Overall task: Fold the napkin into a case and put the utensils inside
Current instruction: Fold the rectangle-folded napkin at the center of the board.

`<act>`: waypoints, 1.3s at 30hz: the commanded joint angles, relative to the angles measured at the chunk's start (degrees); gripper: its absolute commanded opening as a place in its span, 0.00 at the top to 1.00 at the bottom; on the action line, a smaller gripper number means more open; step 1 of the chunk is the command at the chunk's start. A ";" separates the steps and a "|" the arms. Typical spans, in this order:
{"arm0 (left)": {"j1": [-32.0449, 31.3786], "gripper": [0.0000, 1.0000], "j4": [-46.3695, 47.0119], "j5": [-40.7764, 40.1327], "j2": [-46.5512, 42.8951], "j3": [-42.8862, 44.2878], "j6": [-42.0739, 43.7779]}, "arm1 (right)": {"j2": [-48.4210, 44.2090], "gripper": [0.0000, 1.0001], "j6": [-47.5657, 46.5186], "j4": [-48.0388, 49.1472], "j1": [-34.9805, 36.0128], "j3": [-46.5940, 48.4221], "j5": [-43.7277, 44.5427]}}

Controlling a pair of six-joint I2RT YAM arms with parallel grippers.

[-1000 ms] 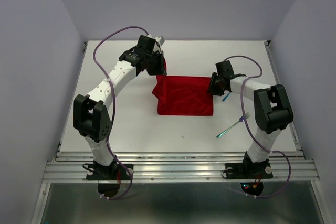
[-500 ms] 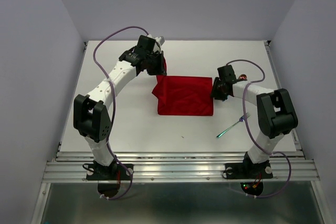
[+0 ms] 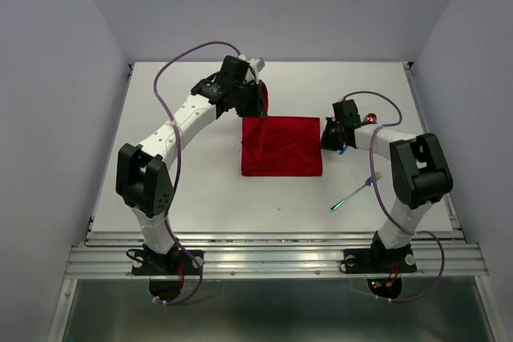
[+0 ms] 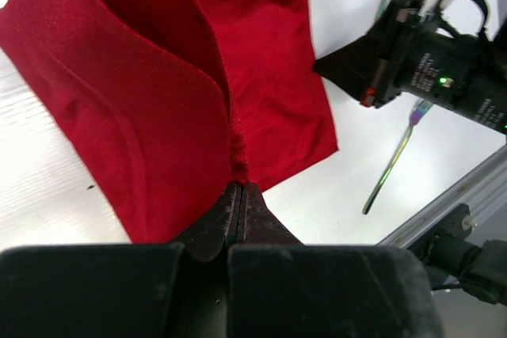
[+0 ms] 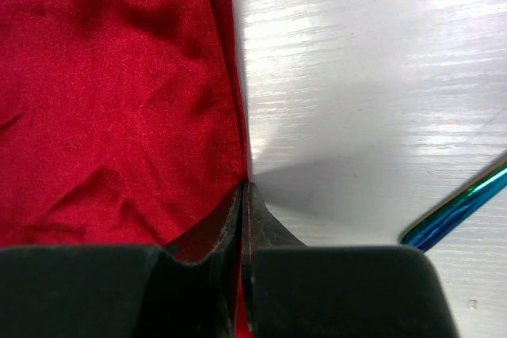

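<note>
While the left tool (image 4: 239,189) clamps its fingers together on a lifted corner of the napkin (image 3: 282,146), the right tool (image 5: 244,189) is pinched shut on the cloth's right edge. Folding looks to be the step in hand: the red cloth lies as a broad rectangle at the centre of the surface (image 3: 208,190), not yet a narrow case. The next move calls for the left pinch to carry the cloth over while the right one stays at the edge, and lay a flat crease. At the right of the top view lie the fork (image 3: 357,191) and, higher, the spoon (image 3: 369,118). No brand, label or writing is readable.
</note>
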 commanded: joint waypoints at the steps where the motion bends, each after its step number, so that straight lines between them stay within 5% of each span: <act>1: -2.05 1.00 3.41 2.83 1.42 3.54 -1.84 | 1.30 0.96 1.68 0.92 0.04 -1.96 -2.90; 39: -8.56 1.00 7.45 5.73 23.92 12.06 -18.99 | 2.88 0.97 7.48 3.56 4.00 -1.00 -4.84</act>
